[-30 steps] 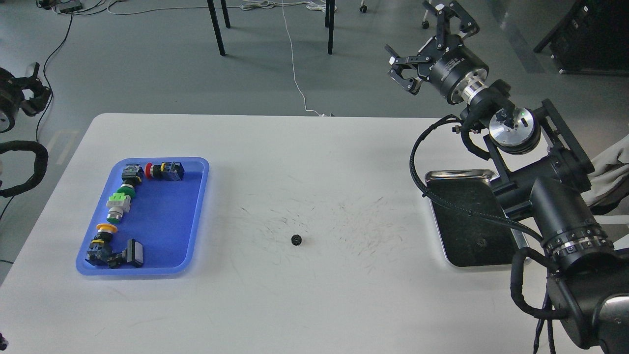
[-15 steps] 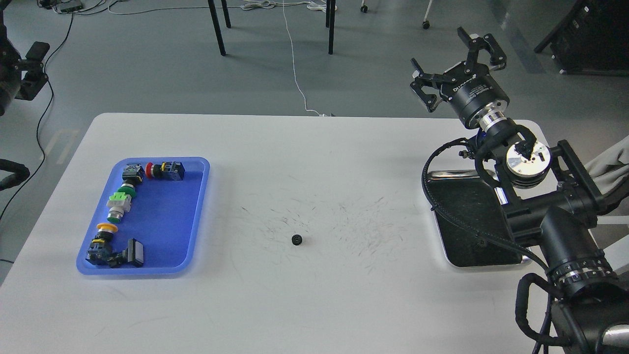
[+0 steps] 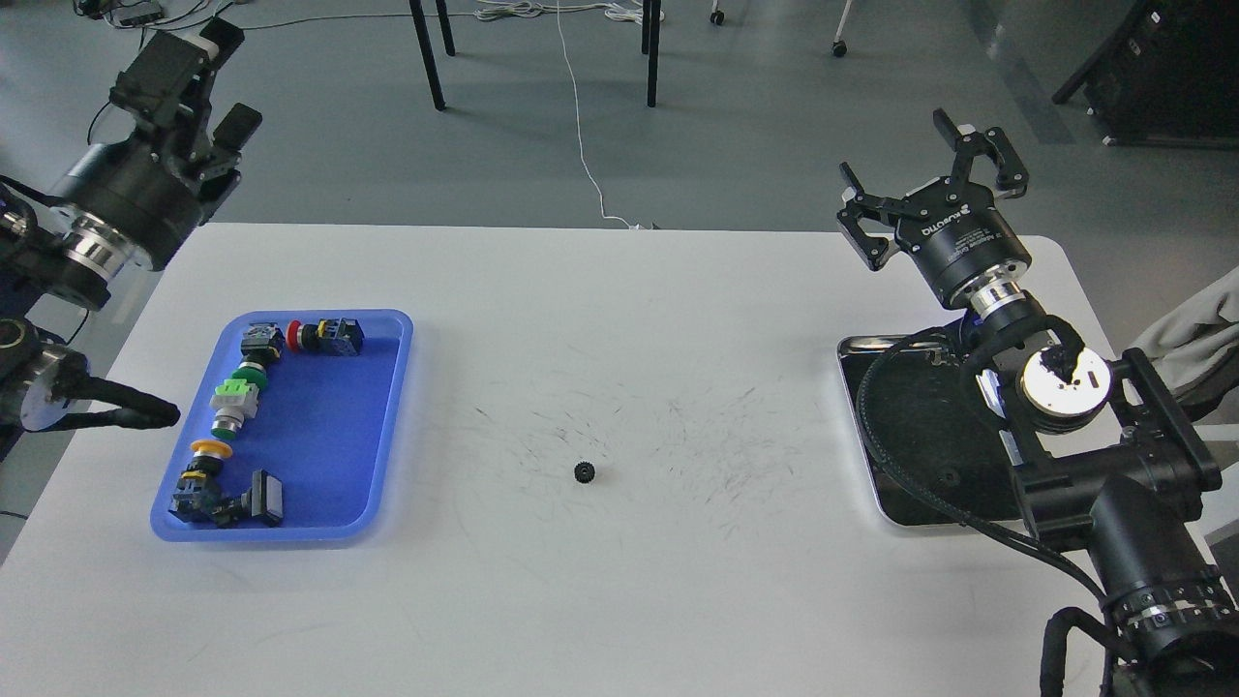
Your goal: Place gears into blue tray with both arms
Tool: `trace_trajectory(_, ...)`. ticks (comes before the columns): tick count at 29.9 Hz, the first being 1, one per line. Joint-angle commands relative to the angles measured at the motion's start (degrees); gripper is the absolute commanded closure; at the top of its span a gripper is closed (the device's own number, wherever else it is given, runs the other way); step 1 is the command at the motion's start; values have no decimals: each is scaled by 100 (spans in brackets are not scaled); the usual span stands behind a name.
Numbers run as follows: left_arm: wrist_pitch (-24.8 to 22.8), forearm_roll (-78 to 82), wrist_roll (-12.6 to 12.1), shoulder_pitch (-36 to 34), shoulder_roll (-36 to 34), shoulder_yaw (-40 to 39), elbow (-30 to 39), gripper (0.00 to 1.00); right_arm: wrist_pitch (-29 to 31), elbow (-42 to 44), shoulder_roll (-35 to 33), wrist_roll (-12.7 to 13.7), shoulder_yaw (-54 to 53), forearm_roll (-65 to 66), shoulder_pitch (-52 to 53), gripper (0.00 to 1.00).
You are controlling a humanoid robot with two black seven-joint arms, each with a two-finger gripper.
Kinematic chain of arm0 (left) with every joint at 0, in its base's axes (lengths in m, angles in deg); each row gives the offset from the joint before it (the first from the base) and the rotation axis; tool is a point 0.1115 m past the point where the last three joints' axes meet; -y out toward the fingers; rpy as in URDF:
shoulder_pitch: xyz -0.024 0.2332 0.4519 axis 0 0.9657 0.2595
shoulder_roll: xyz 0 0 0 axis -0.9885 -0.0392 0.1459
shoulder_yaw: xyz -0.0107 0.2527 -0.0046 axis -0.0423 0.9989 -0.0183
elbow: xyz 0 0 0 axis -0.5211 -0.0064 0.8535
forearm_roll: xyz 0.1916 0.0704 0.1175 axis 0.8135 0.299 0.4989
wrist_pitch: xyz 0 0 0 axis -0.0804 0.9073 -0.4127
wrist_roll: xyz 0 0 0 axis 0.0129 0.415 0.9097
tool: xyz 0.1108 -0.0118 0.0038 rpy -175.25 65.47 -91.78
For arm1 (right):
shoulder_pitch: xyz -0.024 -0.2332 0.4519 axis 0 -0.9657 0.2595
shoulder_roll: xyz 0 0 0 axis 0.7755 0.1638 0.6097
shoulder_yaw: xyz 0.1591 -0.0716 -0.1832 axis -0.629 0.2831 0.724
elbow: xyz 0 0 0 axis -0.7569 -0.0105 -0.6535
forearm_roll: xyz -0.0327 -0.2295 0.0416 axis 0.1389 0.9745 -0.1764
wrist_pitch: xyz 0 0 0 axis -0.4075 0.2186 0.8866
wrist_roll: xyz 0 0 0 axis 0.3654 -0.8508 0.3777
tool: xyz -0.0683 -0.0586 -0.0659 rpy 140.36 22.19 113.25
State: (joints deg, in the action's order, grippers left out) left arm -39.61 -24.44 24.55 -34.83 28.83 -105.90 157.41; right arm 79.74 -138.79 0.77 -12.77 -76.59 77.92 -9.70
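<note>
a single black gear point(image 3: 585, 471) lies on the white table point(image 3: 619, 319) near its centre, well apart from the blue tray point(image 3: 329, 436) at 9 o'clock, which holds push-button switches point(image 3: 237, 402). right gripper point(image 3: 931, 189) at 2 o'clock, fingers spread, empty. left gripper point(image 3: 198, 82) at 10 o'clock, fingers spread, empty. a steel tray point(image 3: 905, 465) sits at 3 o'clock.
</note>
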Motion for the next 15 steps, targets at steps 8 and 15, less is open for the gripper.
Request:
trace_trajectory(8,-556,1982,-30,-23,-177,1111,447,2,78,7,0,-80,-121,0,-360,3)
trace_trajectory(15,-619,4161,-30,-41,-89,1709,561,2,227,-11,-9,-133,-112,0,-369,3)
